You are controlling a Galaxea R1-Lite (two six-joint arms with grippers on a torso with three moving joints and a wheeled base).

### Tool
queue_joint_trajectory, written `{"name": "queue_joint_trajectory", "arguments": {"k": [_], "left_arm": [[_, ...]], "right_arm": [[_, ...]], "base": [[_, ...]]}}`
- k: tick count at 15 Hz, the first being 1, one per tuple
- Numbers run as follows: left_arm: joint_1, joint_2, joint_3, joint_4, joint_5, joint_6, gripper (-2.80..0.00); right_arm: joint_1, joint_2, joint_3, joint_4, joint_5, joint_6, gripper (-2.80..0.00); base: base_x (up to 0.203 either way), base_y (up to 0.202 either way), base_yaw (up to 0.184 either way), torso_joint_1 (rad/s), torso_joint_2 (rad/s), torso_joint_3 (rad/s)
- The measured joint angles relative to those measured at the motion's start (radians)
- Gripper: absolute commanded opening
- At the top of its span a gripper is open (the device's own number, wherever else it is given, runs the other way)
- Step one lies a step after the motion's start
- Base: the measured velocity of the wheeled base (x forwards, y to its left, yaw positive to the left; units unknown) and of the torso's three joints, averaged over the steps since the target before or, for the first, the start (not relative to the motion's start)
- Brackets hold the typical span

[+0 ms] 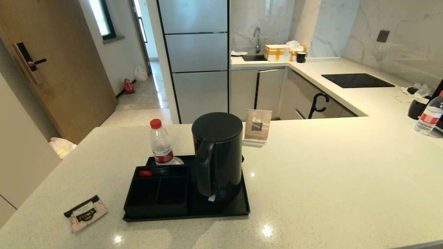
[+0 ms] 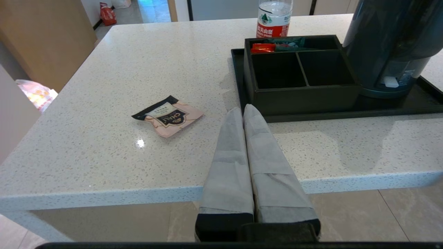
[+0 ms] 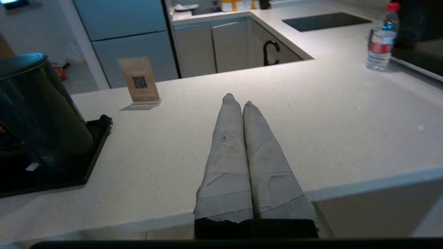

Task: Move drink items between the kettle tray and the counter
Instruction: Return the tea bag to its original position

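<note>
Closest to us are our two claws, held low at the near edge of the counter [image 1: 328, 180]. Our left gripper [image 2: 243, 110] has its wrapped fingers [image 2: 228, 162] pressed together and holds nothing. It hangs just in front of the kettle tray [image 2: 349, 116], above the counter edge. Our right gripper [image 3: 238, 100] is pressed closed too, and it holds nothing over bare counter to the right of the tray.

We see the pink tea sachet [image 1: 85, 213] lying flat on the counter, to the left of the tray and apart from it. It says CHALI on a black band. The black kettle [image 1: 217, 155] stands upright on the right part of the tray, with its handle toward us. The compartment box [image 1: 157, 190] sits on the left part of the tray. Its two near spaces look bare, and the far space holds something red [image 2: 263, 47] and green. A water bottle [image 1: 161, 143] with a red cap stands just behind the box. A small card with a square code [image 1: 258, 126] stands on the counter behind the kettle. Far on the right stands another water bottle [image 1: 429, 116].
</note>
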Motion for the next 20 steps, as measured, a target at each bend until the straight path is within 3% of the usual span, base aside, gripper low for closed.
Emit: {"name": "queue_joint_trajectory", "arguments": {"k": [4, 6, 7, 10, 20], "left_arm": [[0.000, 0.000, 0.000, 0.000, 0.000, 0.000, -2.80], [0.001, 0.000, 0.000, 0.000, 0.000, 0.000, -2.80], [0.000, 0.000, 0.000, 0.000, 0.000, 0.000, -2.80], [0.000, 0.000, 0.000, 0.000, 0.000, 0.000, -2.80], [0.000, 0.000, 0.000, 0.000, 0.000, 0.000, -2.80]], "right_arm": [[0.000, -0.002, 0.408, -0.401, 0.091, -0.040, -2.80], [0.000, -0.003, 0.497, -0.551, 0.093, -0.047, -2.80], [-0.001, -0.003, 0.512, -0.550, 0.092, -0.050, -2.80], [-0.001, -0.002, 0.517, -0.368, 0.092, -0.063, -2.80], [-0.001, -0.002, 0.527, -0.388, 0.088, -0.037, -2.80]], "base": [[0.000, 0.000, 0.000, 0.000, 0.00, 0.000], [0.000, 0.000, 0.000, 0.000, 0.00, 0.000], [0.000, 0.000, 0.000, 0.000, 0.00, 0.000], [0.000, 0.000, 0.000, 0.000, 0.00, 0.000], [0.000, 0.000, 0.000, 0.000, 0.00, 0.000]]}}
